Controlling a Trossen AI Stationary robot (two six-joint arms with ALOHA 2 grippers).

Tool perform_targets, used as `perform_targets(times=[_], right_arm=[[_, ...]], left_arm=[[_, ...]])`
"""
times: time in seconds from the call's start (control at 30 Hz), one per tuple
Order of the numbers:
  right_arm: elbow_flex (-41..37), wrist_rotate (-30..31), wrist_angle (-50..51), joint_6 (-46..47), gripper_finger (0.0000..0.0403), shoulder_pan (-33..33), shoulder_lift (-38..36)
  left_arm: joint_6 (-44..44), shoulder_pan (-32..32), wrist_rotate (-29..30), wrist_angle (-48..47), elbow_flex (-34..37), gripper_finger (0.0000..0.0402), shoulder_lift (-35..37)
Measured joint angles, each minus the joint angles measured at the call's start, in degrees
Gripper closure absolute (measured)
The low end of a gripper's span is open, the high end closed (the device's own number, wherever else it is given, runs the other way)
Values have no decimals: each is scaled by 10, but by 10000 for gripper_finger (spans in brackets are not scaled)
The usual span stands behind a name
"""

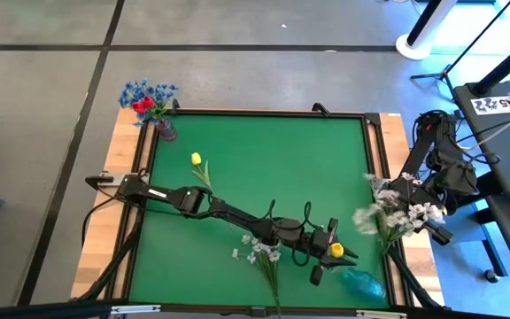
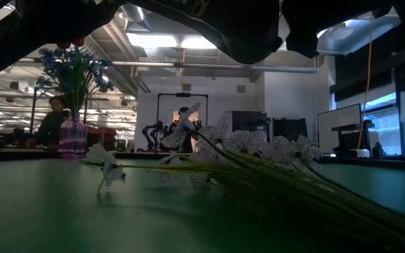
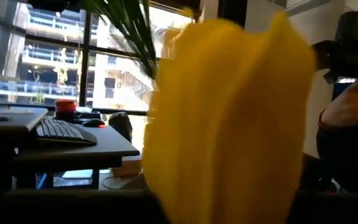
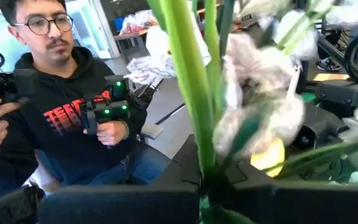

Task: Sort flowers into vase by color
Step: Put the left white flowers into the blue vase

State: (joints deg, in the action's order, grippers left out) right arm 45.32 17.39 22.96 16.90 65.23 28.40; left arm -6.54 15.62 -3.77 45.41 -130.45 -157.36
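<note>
Two arms busy: both had flowers in hand, so the sorting looked roughly midway to me.

Left end effector (image 1: 333,254): lower middle-right of the high view, closed on a yellow tulip (image 1: 336,251). In the left wrist view the bud (image 3: 229,118) filled much of the frame, so it sat right at the camera, probably lifted to carry off.

Right end effector (image 1: 386,215): right edge of the high view, gripping a white spray (image 1: 397,214). The right wrist view showed its green stalks (image 4: 191,81) pinched upright between the fingers, blossoms blurry above.

Vase (image 1: 165,131): upper left corner of the counter, already holding blue sprigs (image 1: 149,92) and a red tulip (image 1: 142,105). That mix looked odd for a colour sort, just my read.

Still loose: a second yellow tulip (image 1: 197,159) left of centre, and more white blossoms (image 1: 257,250) at lower middle, lying flat. The low view had their stalks (image 2: 273,183) stretched across the foreground.

Teal thing (image 1: 363,283): lower right, couldn't tell what it was.

Counter (image 1: 264,159): green mat in a dark frame with wooden edges.

Room: grey floor, desk with a keyboard (image 3: 58,129), big windows, and a person in a dark hoodie (image 4: 61,118) holding controllers.
</note>
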Motion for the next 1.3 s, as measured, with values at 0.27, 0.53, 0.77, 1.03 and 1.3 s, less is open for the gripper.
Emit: perform_targets(times=[0.27, 0.53, 0.77, 1.03, 1.3], right_arm=[[0, 1, 0, -1, 396, 0, -6], [0, 0, 19, 58, 398, 0, 22], [0, -4, 82, 193, 399, 0, 54], [0, 1, 81, 221, 400, 0, 49], [0, 29, 93, 221, 400, 0, 71]], left_arm=[[-19, -1, 18, -46, 0, 396, 0], [-19, -1, 25, -56, 0, 400, 0], [-21, -1, 26, -41, 0, 401, 7], [-26, 2, 27, -30, -9, 401, 7], [-10, 9, 34, -75, -9, 395, 7]])
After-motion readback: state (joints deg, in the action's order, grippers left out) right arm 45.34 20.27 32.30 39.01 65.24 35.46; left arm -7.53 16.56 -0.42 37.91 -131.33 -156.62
